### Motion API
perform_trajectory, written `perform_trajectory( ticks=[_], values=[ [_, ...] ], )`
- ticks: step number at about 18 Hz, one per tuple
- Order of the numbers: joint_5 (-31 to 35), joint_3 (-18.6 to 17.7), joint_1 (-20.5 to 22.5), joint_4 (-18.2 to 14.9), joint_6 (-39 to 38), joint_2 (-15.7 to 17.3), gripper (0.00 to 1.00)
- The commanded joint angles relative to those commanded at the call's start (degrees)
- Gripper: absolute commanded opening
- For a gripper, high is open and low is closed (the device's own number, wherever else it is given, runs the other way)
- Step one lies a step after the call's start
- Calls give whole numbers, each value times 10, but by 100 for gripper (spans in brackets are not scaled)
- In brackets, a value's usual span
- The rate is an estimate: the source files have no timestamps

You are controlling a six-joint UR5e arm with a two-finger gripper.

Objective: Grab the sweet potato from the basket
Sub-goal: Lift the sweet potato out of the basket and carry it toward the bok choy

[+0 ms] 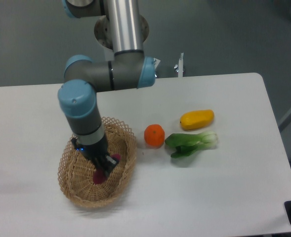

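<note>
The light tan wicker basket (76, 190) sits on the white table at the front left. The magenta-purple sweet potato (100, 177) is seen over it, with its ends showing on either side of my gripper (106, 167). The gripper points down from above the basket, and its dark fingers (109, 163) stand across the middle of the sweet potato. The fingers hide the middle of the tuber. I cannot tell whether they are pressed onto it or still apart.
A round orange (154, 135) lies just right of the basket. A green bok choy (190, 143) and a yellow oblong fruit (197, 119) lie further right. The arm's wrist (81, 98) hangs over the basket's back rim.
</note>
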Motion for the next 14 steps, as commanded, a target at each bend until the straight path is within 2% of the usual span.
perform_trajectory(
  ticks=[4,9,14],
  values=[
    [-9,25,54,-3,46,0,18],
    [-27,41,127,-40,136,5,18],
    [-29,42,184,-46,228,5,18]
  ],
)
